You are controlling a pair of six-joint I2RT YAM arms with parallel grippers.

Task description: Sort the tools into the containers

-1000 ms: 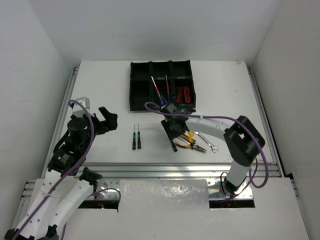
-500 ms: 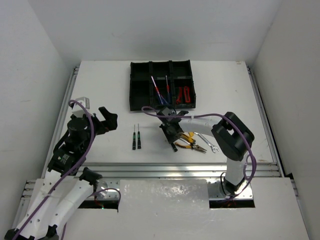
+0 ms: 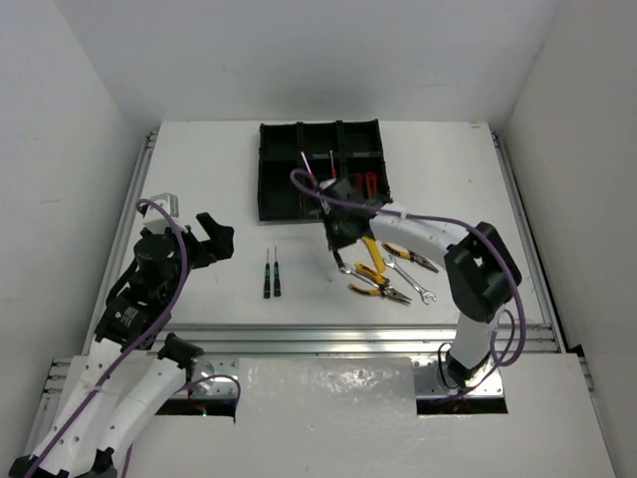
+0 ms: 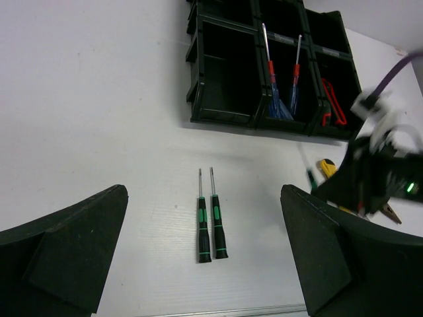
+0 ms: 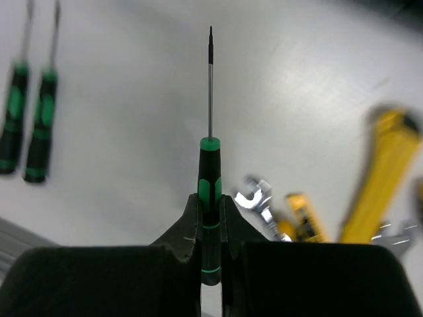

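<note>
- The table [image 3: 199,179] had a flat, matt white top.
- Plain white panels enclosed it on three sides: a back wall [image 3: 318,60], a left wall [image 3: 60,149] and a right wall [image 3: 587,149].
- An aluminium near rail [image 3: 328,334] ran along the front edge, with a left rail [image 3: 142,174] and a right rail [image 3: 515,199] at the sides.
- A white cover sheet [image 3: 328,386] lay in front of the near rail.
- Lighting was even and diffuse; shadows were soft.

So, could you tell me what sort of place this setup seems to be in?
Probably a robotics lab test cell: a white table boxed in by plain white walls, aluminium rails along its near edge, and the left arm and right arm bolted there, facing a black organiser tray.
</note>
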